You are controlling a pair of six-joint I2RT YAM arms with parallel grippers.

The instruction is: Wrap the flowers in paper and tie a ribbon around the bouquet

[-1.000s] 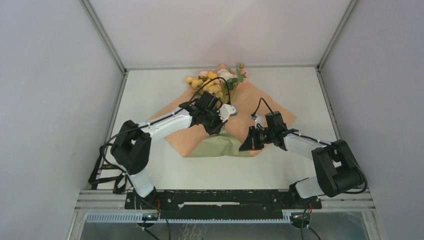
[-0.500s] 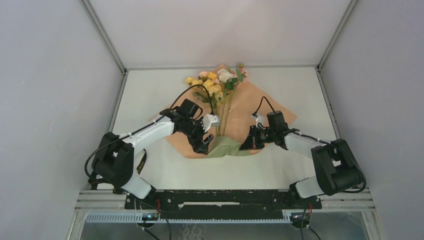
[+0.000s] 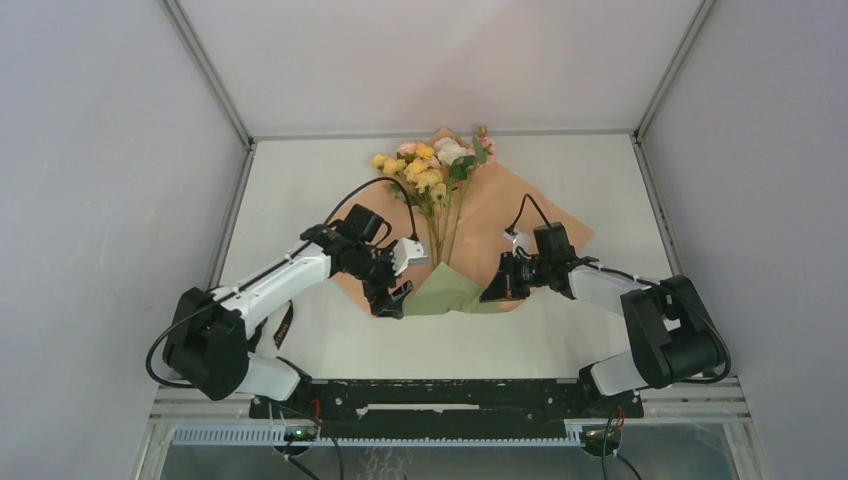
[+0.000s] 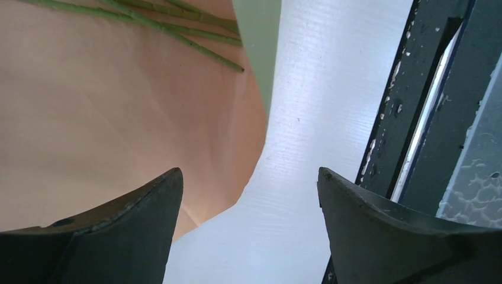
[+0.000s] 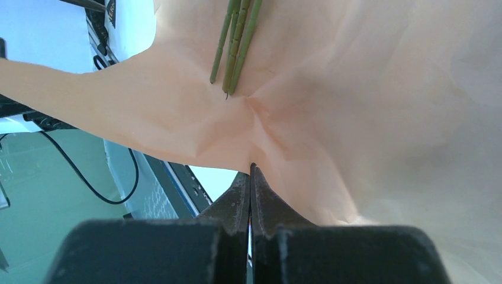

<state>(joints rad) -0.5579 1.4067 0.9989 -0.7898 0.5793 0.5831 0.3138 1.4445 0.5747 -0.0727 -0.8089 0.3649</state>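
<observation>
The flowers [image 3: 430,165] lie on the paper [image 3: 505,210], heads at the far side, green stems [image 4: 177,29] running toward me. The paper's peach side faces up, and its near corner is folded over, olive side [image 3: 447,295] showing. My left gripper [image 3: 392,297] hangs open over the paper's near left edge [image 4: 118,118] with paper and table between its fingers [image 4: 130,219]. My right gripper [image 3: 497,285] is shut on the paper's near right edge [image 5: 355,89], just below the stem ends [image 5: 237,41]. A black band with pale lettering, the ribbon [image 5: 110,10], shows beside my left arm.
The white table [image 3: 300,180] is walled by grey panels on three sides. A black rail [image 3: 450,395] carrying the arm bases runs along the near edge, also visible as a dark frame [image 4: 414,118] close to the left gripper. Black cables arch over both wrists.
My left gripper opened, let go of the olive fold and drew back to the near left edge of the paper. The fold sank lower. My right gripper stayed shut on the paper's edge.
</observation>
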